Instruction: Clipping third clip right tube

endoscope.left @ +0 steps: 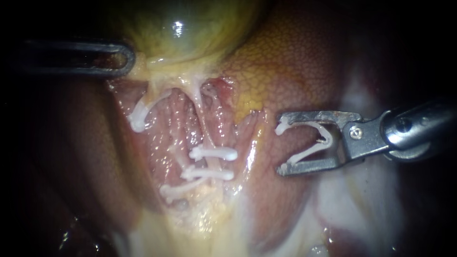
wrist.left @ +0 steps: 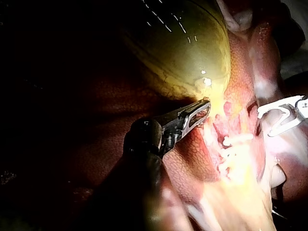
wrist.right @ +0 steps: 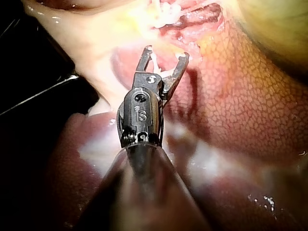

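Note:
The greenish gallbladder (endoscope.left: 185,28) lies at the top, and my left instrument (endoscope.left: 127,59) has its slotted jaws shut on the gallbladder's lower edge, seen also in the left wrist view (wrist.left: 204,108). A pale tube (endoscope.left: 203,126) runs down the dissected bed and carries two white clips (endoscope.left: 214,153) (endoscope.left: 209,174). A third clip (endoscope.left: 177,191) sits lower left, and another clip (endoscope.left: 139,116) is on the strand further left. My right instrument (endoscope.left: 281,148) (wrist.right: 166,53) holds an open white clip (endoscope.left: 312,145) between its wide jaws, to the right of the tube and apart from it.
Mottled liver (endoscope.left: 295,62) rises between the right instrument and the tube. Pale fatty tissue (endoscope.left: 352,200) lies under the right shaft. Yellowish tissue (endoscope.left: 200,223) spreads below the clips. The right instrument's clip (wrist.left: 274,115) shows beyond the left jaws in the left wrist view.

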You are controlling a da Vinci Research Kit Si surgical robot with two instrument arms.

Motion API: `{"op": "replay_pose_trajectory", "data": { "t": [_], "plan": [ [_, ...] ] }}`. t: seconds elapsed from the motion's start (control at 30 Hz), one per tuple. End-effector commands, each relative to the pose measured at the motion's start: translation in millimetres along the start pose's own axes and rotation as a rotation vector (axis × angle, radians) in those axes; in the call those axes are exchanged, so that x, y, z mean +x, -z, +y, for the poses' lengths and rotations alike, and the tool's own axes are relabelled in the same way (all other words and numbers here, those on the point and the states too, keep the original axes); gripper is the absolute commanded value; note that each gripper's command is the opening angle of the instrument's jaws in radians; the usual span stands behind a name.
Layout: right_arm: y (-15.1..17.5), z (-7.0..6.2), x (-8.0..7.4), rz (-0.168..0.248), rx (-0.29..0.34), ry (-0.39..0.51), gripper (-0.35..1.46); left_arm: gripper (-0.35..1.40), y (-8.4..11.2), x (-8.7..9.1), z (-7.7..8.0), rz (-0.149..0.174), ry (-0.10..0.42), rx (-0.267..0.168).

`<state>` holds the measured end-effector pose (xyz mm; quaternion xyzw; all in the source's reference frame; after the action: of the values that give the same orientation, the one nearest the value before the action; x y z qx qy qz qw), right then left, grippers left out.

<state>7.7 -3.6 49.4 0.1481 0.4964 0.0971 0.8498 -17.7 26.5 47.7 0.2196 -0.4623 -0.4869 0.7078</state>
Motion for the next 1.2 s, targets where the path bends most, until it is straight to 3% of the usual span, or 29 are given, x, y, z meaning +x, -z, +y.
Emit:
{"op": "replay_pose_trajectory", "data": {
  "t": [0.03,0.33,0.63,0.87,1.2],
  "plan": [
    [0.1,0.0,0.3,0.012,0.009,-0.024,0.5,-0.35,0.0,0.0,-0.1,-0.001,-0.001,0.0],
    [0.8,1.2,3.4,0.106,0.074,-0.249,0.49,-0.35,-0.2,0.1,-0.3,-0.002,0.0,-0.002],
    [-1.5,2.0,4.6,0.16,0.119,-0.364,0.48,-0.35,-0.5,0.2,-1.0,-0.005,0.001,-0.007],
    [-3.8,2.9,4.2,0.184,0.146,-0.412,0.48,-0.35,-0.8,0.2,-1.7,-0.003,0.002,-0.002],
    [-6.5,4.0,1.4,0.187,0.167,-0.438,0.48,-0.35,-1.0,0.2,-2.4,0.0,0.003,0.004]
  ]
}}
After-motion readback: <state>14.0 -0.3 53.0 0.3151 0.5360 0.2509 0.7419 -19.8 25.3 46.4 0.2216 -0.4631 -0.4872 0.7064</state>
